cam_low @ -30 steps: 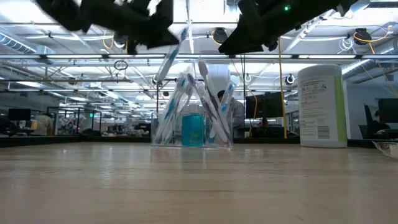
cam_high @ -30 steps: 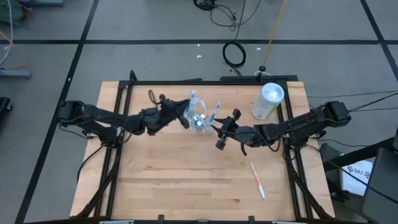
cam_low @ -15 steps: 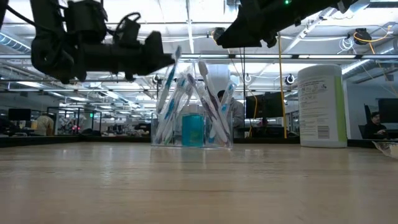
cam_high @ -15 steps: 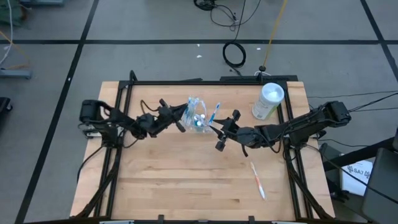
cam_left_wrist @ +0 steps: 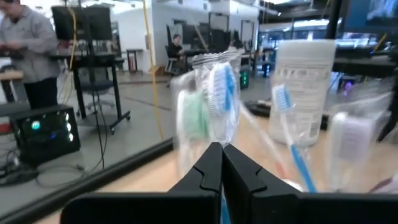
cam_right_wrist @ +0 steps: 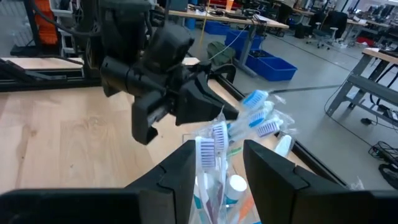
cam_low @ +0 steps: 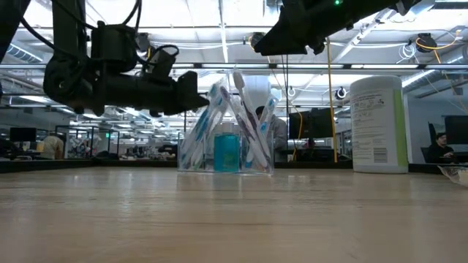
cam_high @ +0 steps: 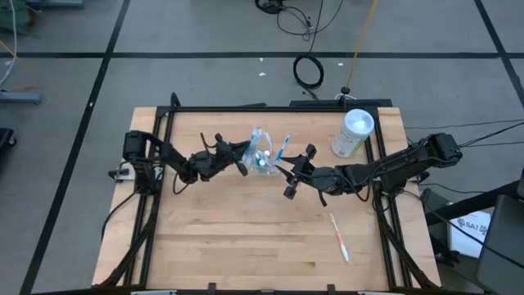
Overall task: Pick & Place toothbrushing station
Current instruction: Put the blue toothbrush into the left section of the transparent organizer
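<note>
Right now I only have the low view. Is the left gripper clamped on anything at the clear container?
Observer: Its wrist view shows the left gripper shut, tips clamped on a wrapped toothbrush at the clear container.
Operator: And the right one?
Observer: The right gripper is open; its wrist view shows the brush heads between its fingers.
Operator: Anything loose on the table?
Observer: One toothbrush lies flat toward the front right, apart from both arms.

clear toothbrushing station [cam_high: 262, 154] with blue and white brushes, white canister [cam_high: 353, 133], pale wood table [cam_high: 246, 238]
</note>
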